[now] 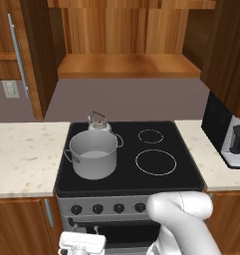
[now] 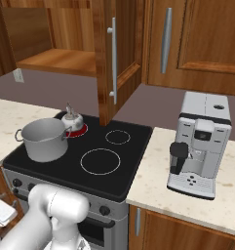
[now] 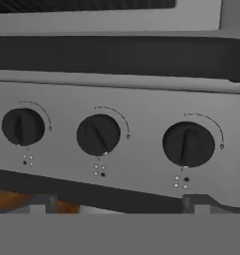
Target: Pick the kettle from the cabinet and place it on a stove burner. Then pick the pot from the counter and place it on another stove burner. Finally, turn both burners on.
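While no lettering reads, pot (image 1: 94, 154) and kettle (image 1: 98, 122) share stove (image 1: 186, 169).

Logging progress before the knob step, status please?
Gripper open, low before the stove knobs. Kettle on rear left burner, glowing red; pot on front left burner. Nothing blocking the knobs.

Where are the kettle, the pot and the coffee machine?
kettle (image 1: 98, 123): left base view, on its silver body.
pot (image 1: 94, 158): left base view, on its front wall.
coffee machine (image 2: 203, 141): right base view, on its front face.
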{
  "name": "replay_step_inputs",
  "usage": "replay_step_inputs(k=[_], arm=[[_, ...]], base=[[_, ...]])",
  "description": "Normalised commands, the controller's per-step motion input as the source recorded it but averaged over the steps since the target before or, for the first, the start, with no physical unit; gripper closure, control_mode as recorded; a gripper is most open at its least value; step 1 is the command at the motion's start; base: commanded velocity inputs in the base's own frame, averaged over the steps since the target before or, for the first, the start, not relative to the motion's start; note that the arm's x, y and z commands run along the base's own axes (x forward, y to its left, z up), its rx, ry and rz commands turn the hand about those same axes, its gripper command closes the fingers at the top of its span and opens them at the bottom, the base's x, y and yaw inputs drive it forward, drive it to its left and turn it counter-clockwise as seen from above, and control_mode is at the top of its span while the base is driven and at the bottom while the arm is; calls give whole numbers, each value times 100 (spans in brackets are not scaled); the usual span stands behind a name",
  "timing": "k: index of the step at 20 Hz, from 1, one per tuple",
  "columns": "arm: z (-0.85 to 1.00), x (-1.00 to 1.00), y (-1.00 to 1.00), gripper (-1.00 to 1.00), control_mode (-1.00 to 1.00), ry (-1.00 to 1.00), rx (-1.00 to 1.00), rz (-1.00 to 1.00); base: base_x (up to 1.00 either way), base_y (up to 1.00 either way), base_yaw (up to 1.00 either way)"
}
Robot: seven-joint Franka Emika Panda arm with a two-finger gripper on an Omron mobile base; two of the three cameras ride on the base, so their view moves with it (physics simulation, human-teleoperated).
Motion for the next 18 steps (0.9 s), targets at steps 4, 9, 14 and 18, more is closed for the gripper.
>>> replay_step_inputs(k=[4, 9, 14, 18], arm=[[1, 23, 7, -100, -100, 2, 9, 1], [5, 26, 10, -100, -100, 7, 4, 3], [0, 11, 19, -100, -100, 2, 0, 5], [0, 11, 15, -100, -100, 0, 0, 5]], base=[[0, 0, 0], [0, 0, 0], [0, 0, 0], [0, 0, 0]])
